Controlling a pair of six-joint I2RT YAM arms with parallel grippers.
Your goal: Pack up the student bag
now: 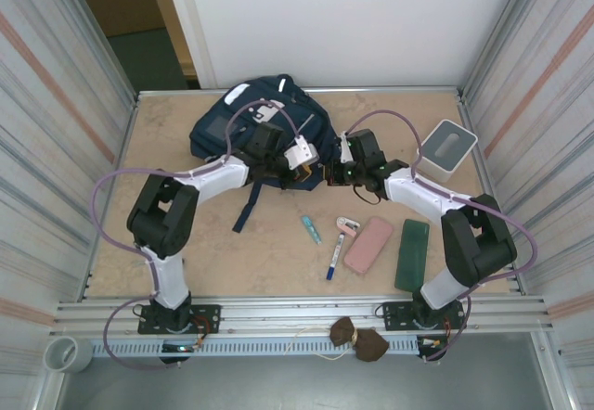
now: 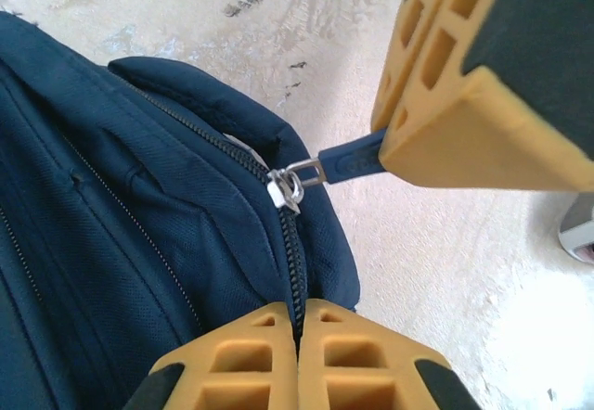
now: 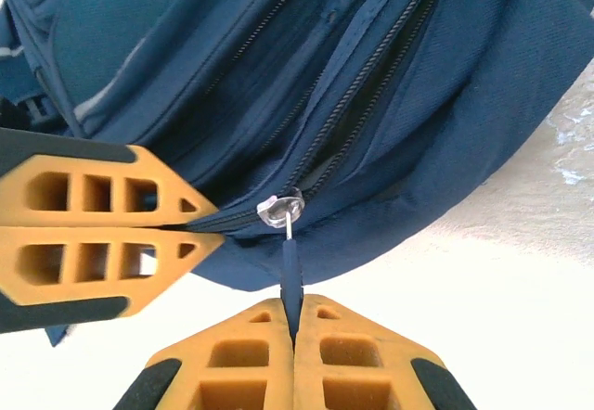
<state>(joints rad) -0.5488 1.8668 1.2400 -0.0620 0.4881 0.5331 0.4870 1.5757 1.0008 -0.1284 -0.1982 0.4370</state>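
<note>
Your backpack (image 1: pixel 209 141) lies at the far middle-left of the table (image 1: pixel 269 262), with its near edge under both wrists. The zip slider (image 3: pixel 278 208) sits close to one end of its track, at that near corner. From there the long run of the zip leads away into the body of the bag, and your pull has to follow that line.

Your right claw (image 3: pixel 293 315) is pinched together on the blue pull tab (image 3: pixel 292 266), just beside the slider. Your left claw (image 2: pixel 299 322) is clamped on the seam at the short end of the track, on the far side of the slider from the long run. I judge it is anchoring the bag. The two claws nearly touch, with the slider between them, so draw the tab along the track away from the left claw, not straight off the fabric.

The zip looks mostly open. A dark slit shows along part of it. Nothing inside the bag can be seen.

A pink case (image 1: pixel 368 245), a green case (image 1: pixel 412 254), a pen (image 1: pixel 334 257) and a small teal stick (image 1: pixel 310 229) lie loose on the table, nearer your right arm and apart from the bag. A white box (image 1: pixel 436 157) stands at the far right, and I can't tell what it holds.
</note>
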